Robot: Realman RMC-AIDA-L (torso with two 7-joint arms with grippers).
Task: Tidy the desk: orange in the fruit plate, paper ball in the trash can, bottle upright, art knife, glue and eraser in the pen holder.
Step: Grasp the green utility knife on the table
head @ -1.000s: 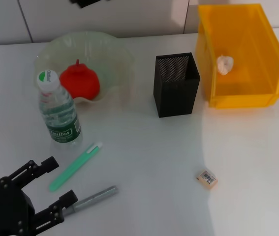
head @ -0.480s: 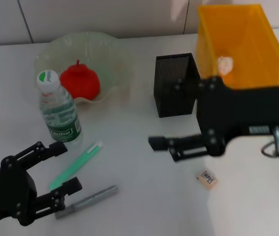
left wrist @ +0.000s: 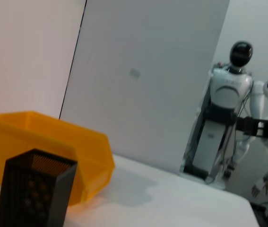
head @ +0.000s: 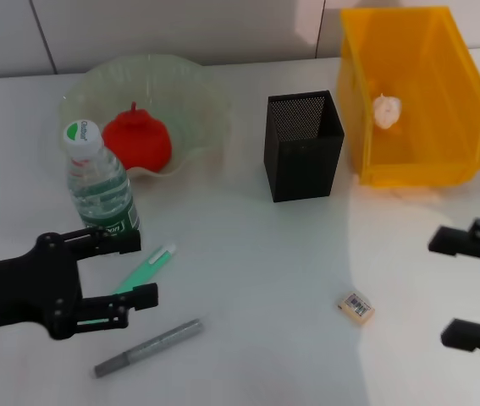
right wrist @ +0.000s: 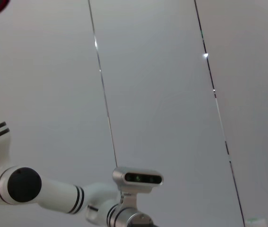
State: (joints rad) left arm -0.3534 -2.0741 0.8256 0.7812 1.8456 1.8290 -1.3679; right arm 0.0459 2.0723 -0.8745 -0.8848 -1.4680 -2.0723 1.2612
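Observation:
The orange [head: 136,138] lies in the pale-green fruit plate [head: 190,91] at the back left. The bottle [head: 100,190] stands upright in front of the plate. The paper ball [head: 386,110] lies in the yellow trash can [head: 417,173]. The black mesh pen holder [head: 302,145] stands mid-table and also shows in the left wrist view [left wrist: 32,194], with the trash can [left wrist: 53,146] behind it. A green glue pen [head: 151,260] and a grey art knife [head: 148,347] lie at the front left. The eraser [head: 355,306] lies at the front right. My left gripper [head: 134,269] is open over the glue pen's lower end. My right gripper [head: 453,288] is open at the right edge, empty.
The white table [head: 248,254] is bare between the pen holder and the eraser. The left wrist view shows a white humanoid robot [left wrist: 223,118] standing beyond the table. The right wrist view shows wall panels and a white arm with a camera [right wrist: 137,178].
My right arm, which reached across the table's middle half a second ago, has pulled back to the right edge. My left gripper has moved up and right, to the green glue pen.

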